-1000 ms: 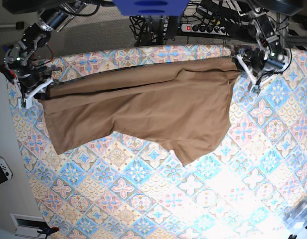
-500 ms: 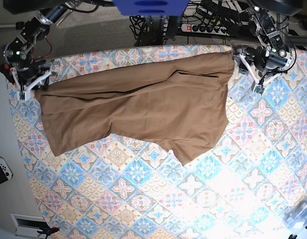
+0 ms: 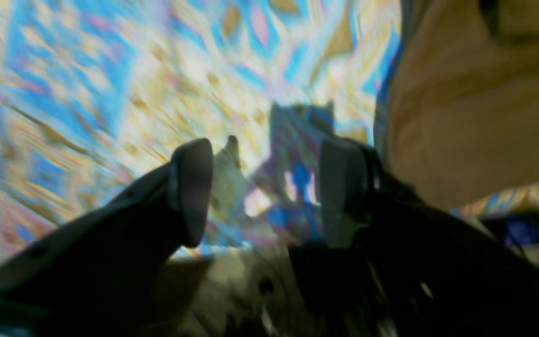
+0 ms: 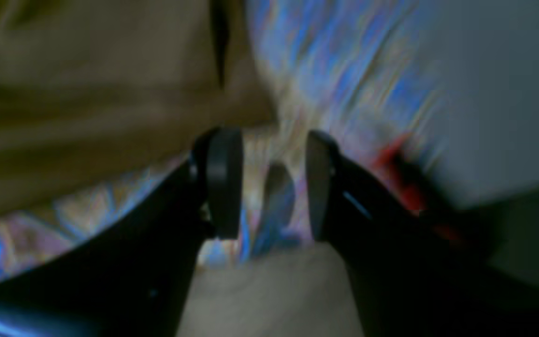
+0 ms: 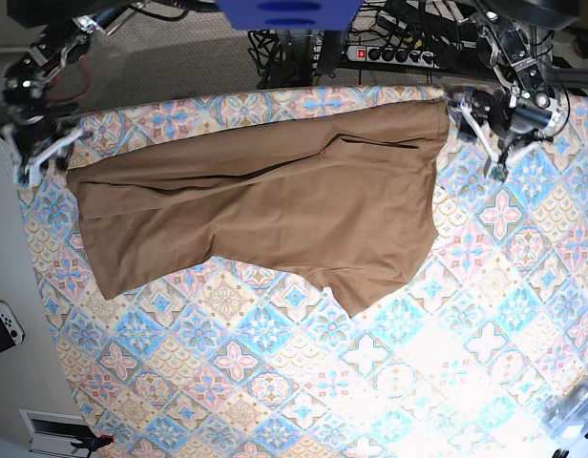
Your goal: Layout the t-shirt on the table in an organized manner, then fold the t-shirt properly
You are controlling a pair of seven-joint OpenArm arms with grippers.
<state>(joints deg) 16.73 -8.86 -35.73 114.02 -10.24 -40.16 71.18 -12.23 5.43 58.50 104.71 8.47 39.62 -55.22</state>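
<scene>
I see the t-shirt (image 5: 265,205) lying flat across the far half of the counter (image 5: 370,382), spread sideways, with one sleeve pointing toward the near edge. A fold ridge runs along its upper portion, and the hem on the base view's left sits slightly skewed.

The left gripper (image 5: 494,129) hangs just beside the shirt's edge at the base view's right. Its fingers (image 3: 192,187) stand spread wide with only the patterned cloth between them; nothing is held. The right gripper (image 5: 36,153) sits off the opposite edge, fingers (image 4: 222,182) parted, and the gap shows only counter pattern. Both wrist views are blurred, so fine contact cannot be confirmed.

Handling judgement: the shirt is light, limp cloth. It will drape and crease rather than hold shape, and it will likely slide on the counter covering if dragged. I would pinch it at seamed points, meaning shoulder seams, hem corners or sleeve cuffs, where doubled fabric gives the fingers more to bite. A mid-panel pinch risks bunching.
</scene>
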